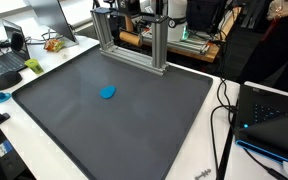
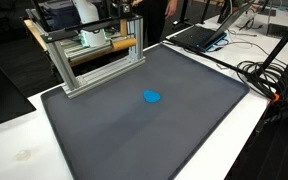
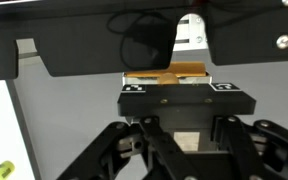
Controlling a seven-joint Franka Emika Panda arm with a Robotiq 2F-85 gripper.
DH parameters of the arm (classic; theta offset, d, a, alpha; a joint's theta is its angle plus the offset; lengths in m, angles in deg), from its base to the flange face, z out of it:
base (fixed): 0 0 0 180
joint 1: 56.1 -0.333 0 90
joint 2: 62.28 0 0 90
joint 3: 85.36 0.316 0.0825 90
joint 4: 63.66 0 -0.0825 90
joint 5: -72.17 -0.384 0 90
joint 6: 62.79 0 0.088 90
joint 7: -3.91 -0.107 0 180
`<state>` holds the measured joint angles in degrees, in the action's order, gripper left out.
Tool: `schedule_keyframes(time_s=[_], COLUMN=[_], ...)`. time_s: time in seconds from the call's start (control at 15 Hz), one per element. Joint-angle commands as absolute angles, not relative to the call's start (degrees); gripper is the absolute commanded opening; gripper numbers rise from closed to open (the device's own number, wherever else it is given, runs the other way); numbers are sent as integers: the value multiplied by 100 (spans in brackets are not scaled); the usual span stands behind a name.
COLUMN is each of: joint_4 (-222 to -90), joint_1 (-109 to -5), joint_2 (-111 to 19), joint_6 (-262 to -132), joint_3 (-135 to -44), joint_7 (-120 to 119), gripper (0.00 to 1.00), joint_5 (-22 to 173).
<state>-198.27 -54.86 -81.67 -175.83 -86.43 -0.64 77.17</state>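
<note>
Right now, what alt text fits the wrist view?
Dark linkages of the gripper fill the bottom edge, its fingertips out of view. Just beyond sits a black bar with two black-and-white tags, a brown piece behind it, and a looped black cable against a black panel above.

The aluminium frame (image 2: 102,76) is built of silver extruded profile: upright posts joined by horizontal bars. It stands upright at the rear edge of the dark grey mat (image 2: 184,130) on the desk (image 2: 14,150), as both exterior views show (image 1: 162,48). A wooden tool hangs from the gripper, by the frame. In the wrist view the tool (image 3: 174,73) appears as a short orange-brown section above a metal crossbar.
</note>
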Motion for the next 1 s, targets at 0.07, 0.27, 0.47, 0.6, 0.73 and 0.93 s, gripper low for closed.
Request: schedule_keyframes(time_s=[0.07, 0.27, 0.47, 0.6, 0.73, 0.93], joint_4=[-20111, -20311, -20355, -20454, -20586, -20803], joint_1=[-5493, -5519, -5547, -5560, -5567, -5571], joint_2=[-8477, -8689, -8709, -8793, -8902, -9088], joint_6=[-17638, -17692, -17685, -17622, -17567, -17500], joint_3=[-8524, -8483, -8498, -8495, -8515, -8523], joint_7=[-131, -174, -102, -34, 53, 98], gripper=[48, 48, 23, 23, 23, 23], joint_5=[7646, 7625, 7585, 7598, 7580, 7557])
